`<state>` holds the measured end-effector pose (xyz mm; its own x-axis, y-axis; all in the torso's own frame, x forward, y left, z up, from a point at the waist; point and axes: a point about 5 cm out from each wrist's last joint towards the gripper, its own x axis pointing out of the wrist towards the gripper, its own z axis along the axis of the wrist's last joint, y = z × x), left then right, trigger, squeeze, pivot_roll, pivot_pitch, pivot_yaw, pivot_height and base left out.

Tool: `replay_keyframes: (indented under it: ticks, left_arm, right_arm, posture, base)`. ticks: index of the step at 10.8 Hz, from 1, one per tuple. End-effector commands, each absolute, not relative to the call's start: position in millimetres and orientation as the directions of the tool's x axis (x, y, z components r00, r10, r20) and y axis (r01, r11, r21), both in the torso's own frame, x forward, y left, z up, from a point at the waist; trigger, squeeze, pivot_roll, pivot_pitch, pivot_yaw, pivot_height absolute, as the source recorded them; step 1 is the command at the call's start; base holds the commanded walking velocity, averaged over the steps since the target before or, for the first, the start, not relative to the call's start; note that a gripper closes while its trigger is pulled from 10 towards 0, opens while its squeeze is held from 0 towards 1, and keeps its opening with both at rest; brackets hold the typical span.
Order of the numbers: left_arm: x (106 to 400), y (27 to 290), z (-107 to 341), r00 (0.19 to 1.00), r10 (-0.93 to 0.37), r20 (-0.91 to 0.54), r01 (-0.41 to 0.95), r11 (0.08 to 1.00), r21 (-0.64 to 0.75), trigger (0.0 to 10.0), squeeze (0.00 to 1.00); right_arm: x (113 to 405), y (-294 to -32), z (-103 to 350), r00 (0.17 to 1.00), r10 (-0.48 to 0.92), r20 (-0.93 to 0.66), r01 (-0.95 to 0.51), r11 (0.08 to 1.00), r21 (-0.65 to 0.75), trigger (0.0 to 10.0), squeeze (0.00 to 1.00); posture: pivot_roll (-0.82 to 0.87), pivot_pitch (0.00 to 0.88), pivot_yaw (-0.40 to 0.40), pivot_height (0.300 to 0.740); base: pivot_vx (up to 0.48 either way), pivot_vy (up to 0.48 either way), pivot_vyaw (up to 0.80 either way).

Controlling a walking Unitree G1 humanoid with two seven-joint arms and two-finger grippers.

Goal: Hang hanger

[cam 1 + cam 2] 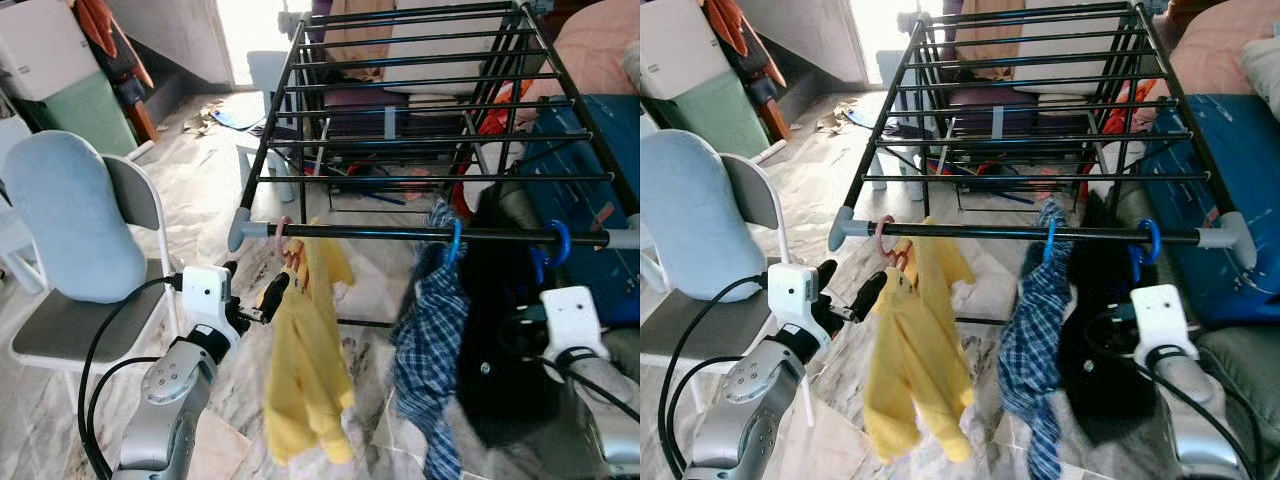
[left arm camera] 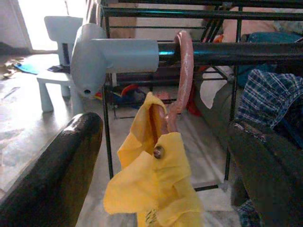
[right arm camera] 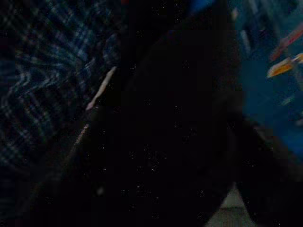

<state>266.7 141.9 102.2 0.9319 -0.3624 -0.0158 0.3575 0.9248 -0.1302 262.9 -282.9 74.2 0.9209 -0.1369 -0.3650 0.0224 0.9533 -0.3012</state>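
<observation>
A pink hanger with a yellow garment hooks over the front black rod of the drying rack, near the rod's grey end cap. My left gripper is open just in front of the hanger's neck. One black finger stands on each side of the yellow cloth without touching it. My right gripper is pressed up against a black garment, and its wrist view is too dark to read.
On blue hangers along the same rod hang a plaid shirt and the black garment. A chair with a blue cushion stands close on the left. Blue luggage sits to the right of the rack, with pink bedding beyond.
</observation>
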Motion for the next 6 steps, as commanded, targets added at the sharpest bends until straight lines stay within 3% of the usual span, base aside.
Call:
replay_keyframes:
  ticks: [1, 6]
  left_arm:
    - [266.0, 146.0, 100.0, 0.936, -0.352, -0.032, 0.346, 0.93, -0.124, 10.0, 0.0]
    - [265.2, 144.1, 99.6, 0.934, -0.356, -0.036, 0.35, 0.929, -0.121, 10.0, 0.0]
  right_arm:
    - [266.5, -279.2, 70.7, 0.914, -0.12, -0.388, 0.014, 0.964, -0.265, 0.0, 0.0]
    - [272.7, -279.2, 70.3, 0.915, -0.15, -0.374, 0.06, 0.969, -0.241, 0.0, 0.0]
  posture:
    - [-0.23, 0.0, 0.082, 0.74]
    - [-0.23, 0.0, 0.079, 0.74]
  base:
    - [0.0, 0.0, 0.0]
    - [0.0, 0.0, 0.0]
